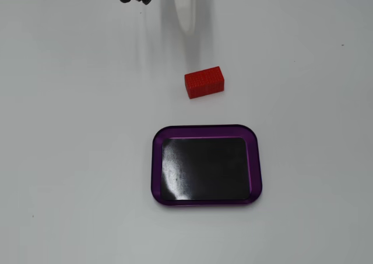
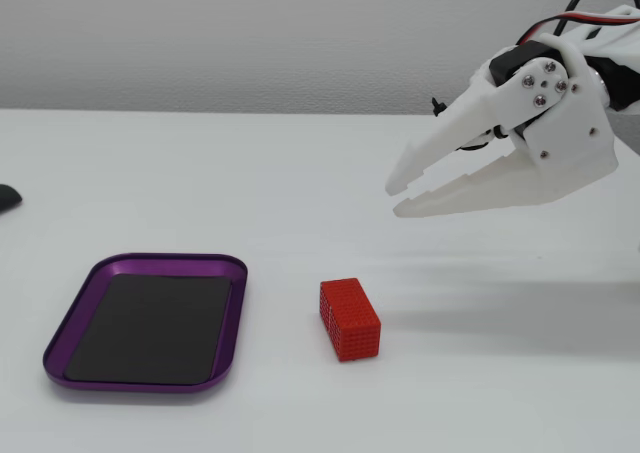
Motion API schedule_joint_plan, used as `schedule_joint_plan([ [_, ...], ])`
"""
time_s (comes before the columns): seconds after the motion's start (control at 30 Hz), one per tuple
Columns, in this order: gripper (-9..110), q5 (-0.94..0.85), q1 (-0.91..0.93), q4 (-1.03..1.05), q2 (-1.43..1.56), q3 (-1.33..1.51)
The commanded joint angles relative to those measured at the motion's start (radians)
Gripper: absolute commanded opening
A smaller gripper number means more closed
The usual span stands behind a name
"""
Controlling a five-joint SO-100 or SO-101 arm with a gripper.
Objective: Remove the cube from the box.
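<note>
One red cube (image 1: 204, 82) is seen on the white tabletop (image 1: 70, 159), outside and near the single purple box (image 1: 157, 165), which lies empty. The claw (image 2: 400, 198) is held above, narrowly parted, gripping nothing.

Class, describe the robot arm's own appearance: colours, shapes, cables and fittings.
The gripper is white plastic with two long tapered fingers, silver screws on its side plate, black parts behind it, and red and black cables looping over its top.
</note>
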Motion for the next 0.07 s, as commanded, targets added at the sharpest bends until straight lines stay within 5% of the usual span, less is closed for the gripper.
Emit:
schedule_joint_plan([
  [0.0, 0, -0.006, 0.002, -0.015, 0.028, 0.006],
  [0.03, 0, -0.006, 0.002, -0.015, 0.028, 0.006],
])
